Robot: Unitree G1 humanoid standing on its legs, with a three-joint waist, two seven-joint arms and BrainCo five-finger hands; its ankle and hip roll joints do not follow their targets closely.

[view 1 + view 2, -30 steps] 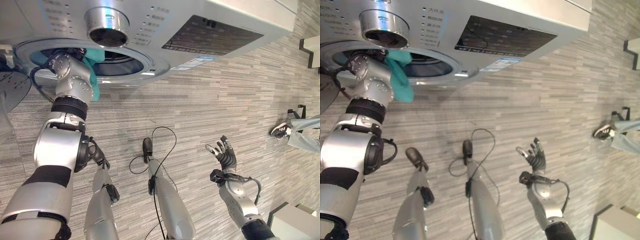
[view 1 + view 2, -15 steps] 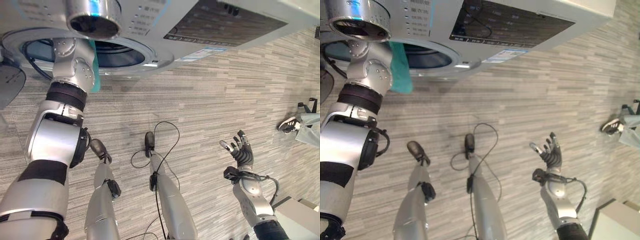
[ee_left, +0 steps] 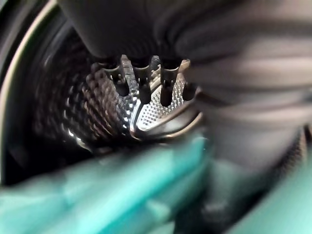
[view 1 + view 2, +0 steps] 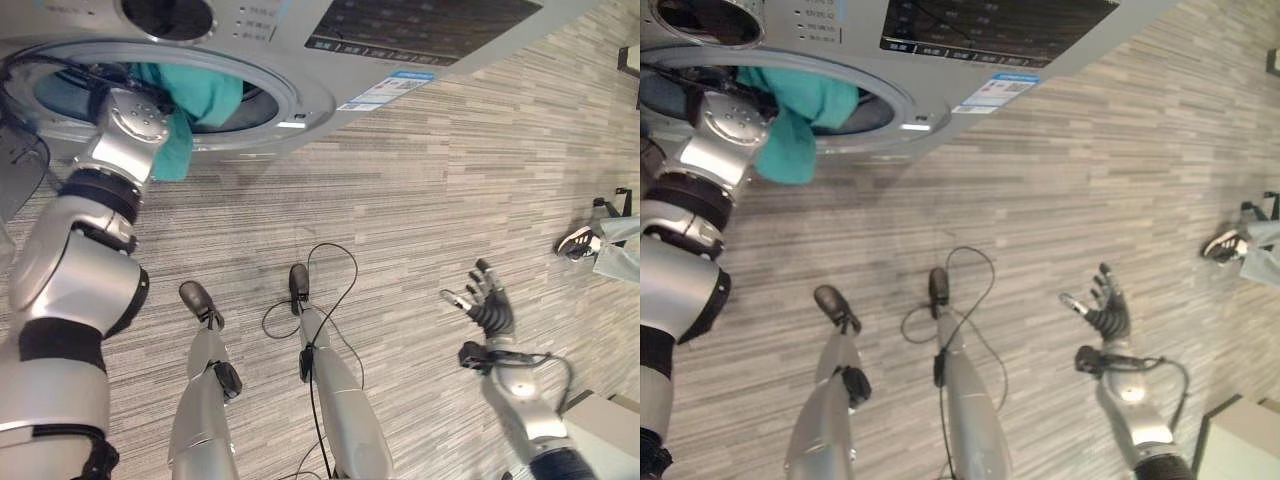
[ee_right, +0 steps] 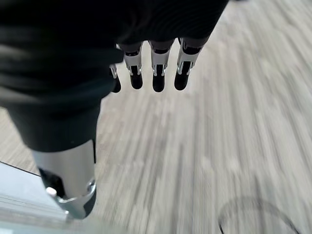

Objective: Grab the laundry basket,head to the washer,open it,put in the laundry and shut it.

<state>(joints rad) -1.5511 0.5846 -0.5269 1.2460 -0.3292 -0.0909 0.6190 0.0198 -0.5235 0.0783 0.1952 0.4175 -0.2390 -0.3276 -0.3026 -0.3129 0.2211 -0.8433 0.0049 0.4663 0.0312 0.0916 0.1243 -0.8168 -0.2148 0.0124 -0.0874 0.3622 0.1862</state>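
The silver washer (image 4: 318, 98) stands at the top of the eye views with its round mouth uncovered. A teal cloth (image 4: 203, 93) lies across the mouth, and part of it hangs over the rim beside my left forearm. My left arm reaches in through the mouth. Past that wrist, the left hand (image 3: 142, 84) holds its fingers straight inside the perforated steel drum (image 3: 157, 115), above the teal cloth (image 3: 112, 195), with nothing in them. Low on the right, my right hand (image 4: 489, 309) hovers over the floor with its fingers (image 5: 154, 74) spread and empty.
The washer's door (image 4: 14, 172) stands swung out at the left edge. Grey striped carpet (image 4: 430, 200) runs across the room. At the far right are a person's shoe (image 4: 577, 243) and leg. A white box (image 4: 606, 426) sits at the lower right corner.
The camera has shifted. More of the teal cloth now lies inside the washer's mouth, and my left arm leans further in. The right hand stays open over the floor.
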